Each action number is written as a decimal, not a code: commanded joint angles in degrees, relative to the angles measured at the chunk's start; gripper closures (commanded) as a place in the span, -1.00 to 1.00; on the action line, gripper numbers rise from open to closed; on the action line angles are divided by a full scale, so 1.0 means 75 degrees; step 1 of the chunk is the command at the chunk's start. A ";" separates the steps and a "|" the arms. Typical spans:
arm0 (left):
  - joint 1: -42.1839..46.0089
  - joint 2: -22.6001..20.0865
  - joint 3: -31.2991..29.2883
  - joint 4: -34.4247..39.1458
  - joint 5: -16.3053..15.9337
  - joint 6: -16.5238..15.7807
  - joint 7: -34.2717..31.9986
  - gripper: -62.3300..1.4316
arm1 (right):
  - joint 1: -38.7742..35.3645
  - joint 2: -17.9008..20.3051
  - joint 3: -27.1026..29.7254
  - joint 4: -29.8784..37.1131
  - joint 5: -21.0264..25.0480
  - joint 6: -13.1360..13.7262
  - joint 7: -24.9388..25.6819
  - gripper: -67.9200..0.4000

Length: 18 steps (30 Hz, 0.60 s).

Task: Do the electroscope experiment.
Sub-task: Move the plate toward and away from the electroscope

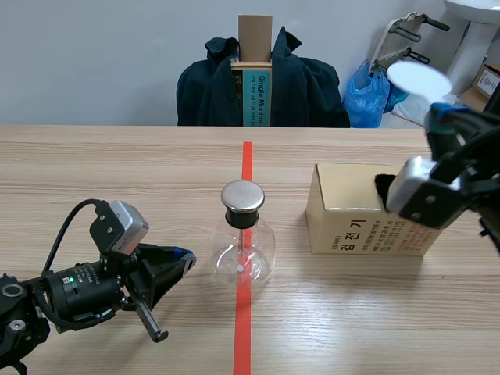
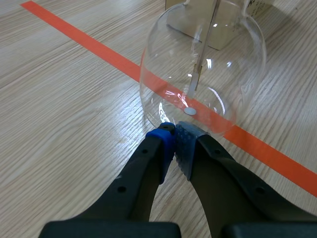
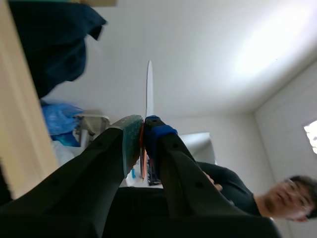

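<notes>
At mid-desk, scene view, electroscope: a clear round-bellied glass flask with a grey metal cap (image 1: 243, 248) stands upright on the orange-red tape line of the pale wooden desk (image 1: 94, 172).
Left pincer (image 1: 184, 258): low, just beside the flask's belly, holding nothing.
Right pincer (image 1: 440, 115): raised well above the tan cardboard box (image 1: 355, 226), carrying a thin white round disc (image 1: 419, 78).
Left wrist view, pincer (image 2: 174, 134): pads pressed together on nothing, tips just short of the flask (image 2: 163, 64); whether they touch the glass I cannot tell.
Leaf: a thin strip (image 2: 194, 82) hangs straight inside the flask.
Right wrist view, pincer (image 3: 143, 126): clamped on the disc (image 3: 149, 84), which is seen edge-on.
Step, as I judge it: carry the disc away from the flask, out of view to the right.
How: keep the disc moving away from the cap, keep clear of the box, and draw the left pincer back from the flask without tipping it.
</notes>
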<state>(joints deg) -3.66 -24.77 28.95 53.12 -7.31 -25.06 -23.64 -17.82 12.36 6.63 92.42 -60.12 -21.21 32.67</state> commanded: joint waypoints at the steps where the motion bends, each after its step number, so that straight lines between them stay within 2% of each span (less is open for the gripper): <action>1: -0.0017 0.0041 -0.0079 0.0172 -0.0070 0.0012 -0.0108 0.87 | -0.0154 0.0047 0.0181 0.0411 0.0160 -0.0079 0.0006 0.97; 6: -0.0017 0.0035 -0.0079 0.0172 -0.0070 0.0012 -0.0108 0.87 | -0.0632 0.0047 0.0769 0.1087 0.0705 -0.0082 0.0006 0.97; 11: 0.0073 -0.0111 -0.0105 0.0280 -0.0076 0.0003 -0.0117 0.87 | -0.0982 0.0044 0.1303 0.1335 0.1116 -0.0079 0.0012 0.97; 14: 0.0443 -0.0443 -0.0198 0.0883 -0.0204 -0.0012 -0.0137 0.87 | -0.1102 0.0047 0.1603 0.1367 0.1311 -0.0082 0.0131 0.97; 18: 0.1425 -0.1061 -0.0810 0.2369 -0.0312 -0.0023 -0.0131 0.87 | -0.1186 0.0047 0.1915 0.1425 0.1649 -0.0076 0.0181 0.97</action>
<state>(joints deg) 5.61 -31.46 24.45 67.85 -9.19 -25.12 -23.51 -26.76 12.36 20.45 101.86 -48.77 -21.19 34.17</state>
